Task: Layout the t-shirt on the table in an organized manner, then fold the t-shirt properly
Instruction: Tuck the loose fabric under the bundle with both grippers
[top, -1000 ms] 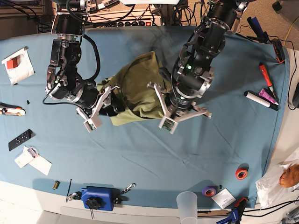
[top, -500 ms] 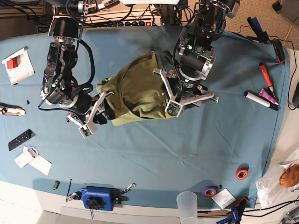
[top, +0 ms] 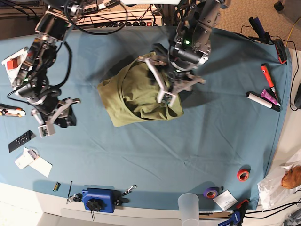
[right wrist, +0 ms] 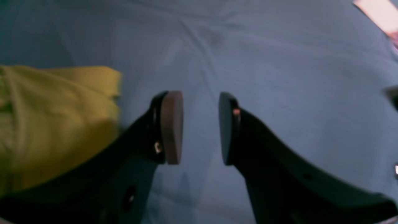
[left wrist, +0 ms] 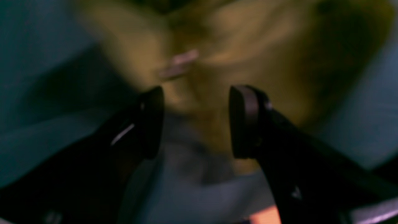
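On the tabletop [top: 221, 141]: bunched t-shirt [top: 134, 96] near centre, both claws parted and holding nothing.
Left claw [top: 167, 77] hovers over the t-shirt's right part, jaws apart; right claw [top: 55, 118] sits well apart above bare cloth, jaws apart; wrist views blurred.
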### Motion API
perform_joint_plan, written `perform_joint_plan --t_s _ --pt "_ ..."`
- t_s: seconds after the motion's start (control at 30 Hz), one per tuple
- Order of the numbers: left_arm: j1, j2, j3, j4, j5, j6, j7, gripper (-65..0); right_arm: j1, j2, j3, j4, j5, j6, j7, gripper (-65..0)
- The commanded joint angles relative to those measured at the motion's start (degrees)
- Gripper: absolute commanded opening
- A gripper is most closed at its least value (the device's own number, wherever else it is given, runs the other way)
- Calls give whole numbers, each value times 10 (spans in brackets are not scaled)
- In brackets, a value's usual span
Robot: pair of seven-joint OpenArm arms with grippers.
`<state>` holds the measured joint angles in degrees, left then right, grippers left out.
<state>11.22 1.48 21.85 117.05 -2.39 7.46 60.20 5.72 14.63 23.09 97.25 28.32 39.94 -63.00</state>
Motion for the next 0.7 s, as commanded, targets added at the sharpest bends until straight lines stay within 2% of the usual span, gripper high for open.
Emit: perform_joint_plan --t_s 0.0,0.17,0.4,0.5,0.57,0.67 --pt "2 11 1 11 -8 0 -15 -315 11 14 1 10 6 1 11 -455" --pt "6 30 -19 11 -33 5 -33 -315 9 54 1 10 6 1 2 -455" --pt "40 49 -183 11 -151 5 -63 -315 9 70 1 9 8 1 0 -455" --pt "55 69 -253 10 -230 -16 -71 -315 9 70 1 9 13 1 0 -455" --pt "63 75 -279 7 -281 -45 -74 -315 9 70 1 9 26 1 0 -455" --pt "64 75 -281 -2 -302 -63 -74 -315 9 70 1 9 38 1 -3 -455"
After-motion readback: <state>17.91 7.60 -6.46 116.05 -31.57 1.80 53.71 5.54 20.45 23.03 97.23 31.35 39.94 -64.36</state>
